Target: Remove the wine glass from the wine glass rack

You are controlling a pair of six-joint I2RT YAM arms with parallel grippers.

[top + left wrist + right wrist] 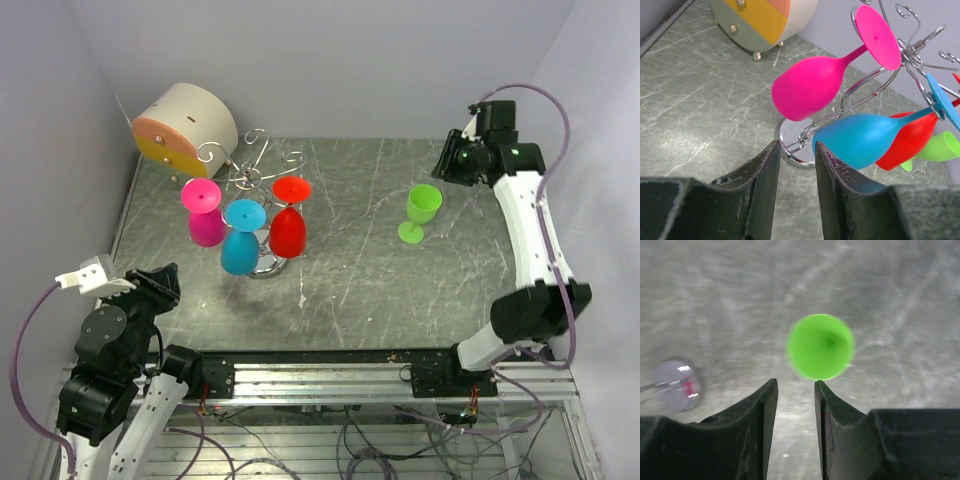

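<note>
The silver wire wine glass rack (250, 168) stands at the back left on a round shiny base (792, 145). Three glasses hang upside down from it: pink (205, 215), blue (241, 240) and red (288, 222). They also show in the left wrist view: pink (810, 87), blue (865, 140), red (912, 140). A green wine glass (421, 212) stands upright on the table right of centre and shows from above in the right wrist view (820, 346). My left gripper (160, 285) is open and empty, near the rack. My right gripper (452, 160) is open and empty, above and behind the green glass.
A beige cylinder with an orange face (183, 125) lies at the back left corner behind the rack. The grey scratched table (360, 290) is walled at left, back and right. A metal rail (330, 375) runs along the near edge.
</note>
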